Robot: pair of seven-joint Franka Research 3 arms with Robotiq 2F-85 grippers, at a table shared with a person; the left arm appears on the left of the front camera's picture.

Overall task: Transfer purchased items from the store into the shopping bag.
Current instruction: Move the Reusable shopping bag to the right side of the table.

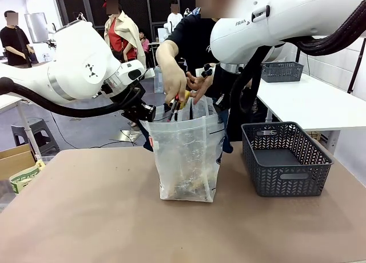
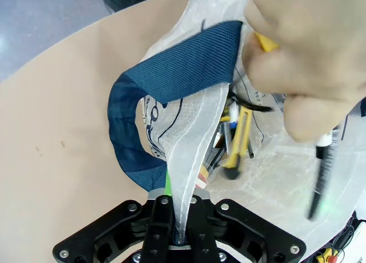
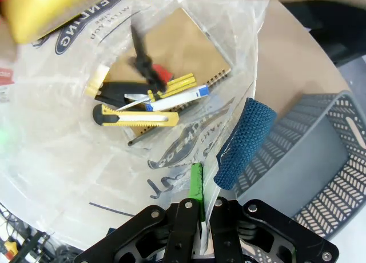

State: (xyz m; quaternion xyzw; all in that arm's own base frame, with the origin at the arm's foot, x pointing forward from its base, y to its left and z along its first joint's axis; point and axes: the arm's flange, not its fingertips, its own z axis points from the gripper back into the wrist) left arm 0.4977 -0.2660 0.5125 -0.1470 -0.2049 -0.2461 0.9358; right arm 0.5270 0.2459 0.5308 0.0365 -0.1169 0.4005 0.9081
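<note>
The shopping bag point(image 1: 186, 154) stands open in the middle of the table, translucent with dark print. My left gripper point(image 1: 147, 113) is shut on its left rim; in the left wrist view the left gripper point(image 2: 176, 220) pinches the plastic beside the navy strap handle point(image 2: 171, 74). My right gripper point(image 3: 197, 208) is shut on the opposite rim, next to the other navy handle point(image 3: 243, 140). A person's hand point(image 1: 174, 83) holds pens over the bag's mouth, and a black pen point(image 2: 323, 171) hangs from it. Inside lie a brown notebook point(image 3: 183, 46), a yellow box cutter point(image 3: 134, 117) and pens.
A dark grey lattice basket point(image 1: 286, 160) stands to the right of the bag, its floor bare. A second grey basket point(image 1: 281, 71) sits on the white table at the back right. A cardboard box point(image 1: 17, 166) is off the left edge. The near tabletop is free.
</note>
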